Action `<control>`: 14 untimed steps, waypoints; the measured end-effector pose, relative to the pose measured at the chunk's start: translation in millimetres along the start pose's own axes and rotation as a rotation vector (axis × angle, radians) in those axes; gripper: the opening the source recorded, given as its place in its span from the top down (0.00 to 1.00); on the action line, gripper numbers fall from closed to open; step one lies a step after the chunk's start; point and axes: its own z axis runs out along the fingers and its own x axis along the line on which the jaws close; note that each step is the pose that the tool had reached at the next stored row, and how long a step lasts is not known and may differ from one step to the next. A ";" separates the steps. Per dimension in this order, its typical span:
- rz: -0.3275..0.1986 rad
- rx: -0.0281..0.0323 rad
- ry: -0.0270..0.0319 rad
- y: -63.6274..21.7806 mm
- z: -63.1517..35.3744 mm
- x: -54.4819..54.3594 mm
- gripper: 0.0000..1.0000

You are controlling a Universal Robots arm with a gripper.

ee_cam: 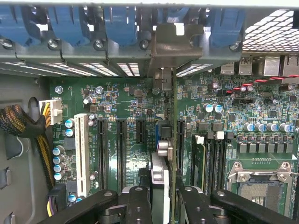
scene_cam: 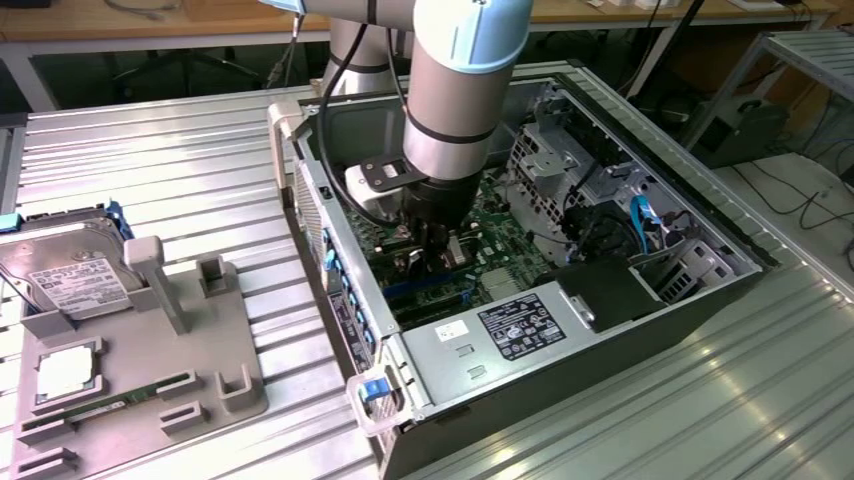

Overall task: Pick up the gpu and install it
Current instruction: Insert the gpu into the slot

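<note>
We noted the tool (ee_cam: pixel 163 198) clamped on the gpu (ee_cam: pixel 167 154), held edge-on inside the open computer case (scene_cam: pixel 441 375) directly over the motherboard (ee_cam: pixel 140 100) expansion slots (ee_cam: pixel 140 130), pickup done, seating apparently not yet finished.

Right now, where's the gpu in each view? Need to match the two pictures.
Exterior view: the gpu hangs under the gripper, low inside the open computer case, over the motherboard.
Wrist view: gpu seen edge-on between the fingers, standing over the slots.
Shared landmark: the green motherboard.
</note>
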 end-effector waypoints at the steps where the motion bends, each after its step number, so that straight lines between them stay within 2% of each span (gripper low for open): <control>1: 0.000 0.0000 0.0000 0.0 0.0 0.0 0.72; 14: 0.000 -0.0002 0.0003 0.0 -1.5 1.0 0.72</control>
